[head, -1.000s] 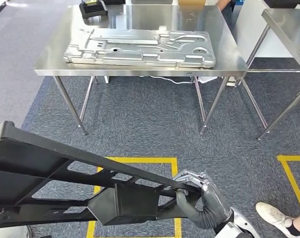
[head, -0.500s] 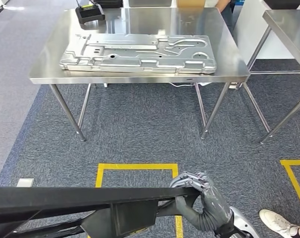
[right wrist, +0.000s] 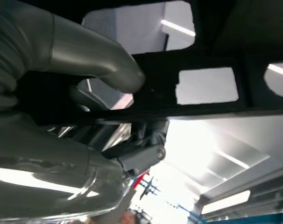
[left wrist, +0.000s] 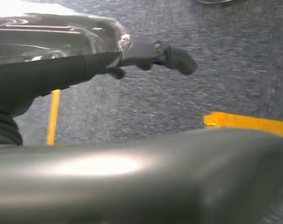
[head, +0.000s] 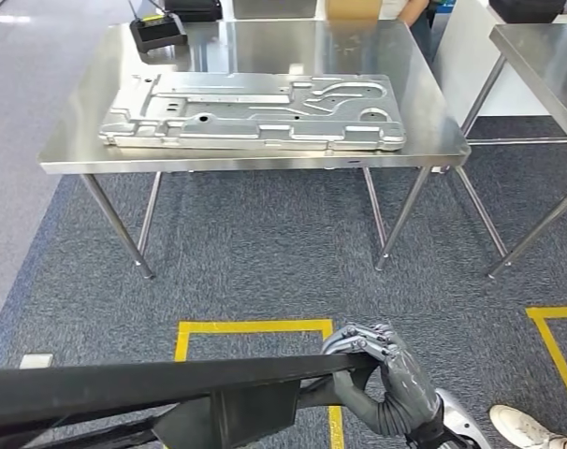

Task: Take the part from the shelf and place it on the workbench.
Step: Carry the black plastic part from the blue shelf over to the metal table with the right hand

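Speckled grey carpet lies under the black openwork part, its end clamped in the right robot hand

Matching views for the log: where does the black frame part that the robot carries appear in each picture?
Head view: the black frame part lies across the bottom, its end gripped by the right hand.
Left wrist view: a dark bar crosses above the carpet; I cannot tell whether it is the part.
Right wrist view: the part spans the upper half, seen from below against the ceiling.
Shared landmark: yellow floor tape, also in the left wrist view.
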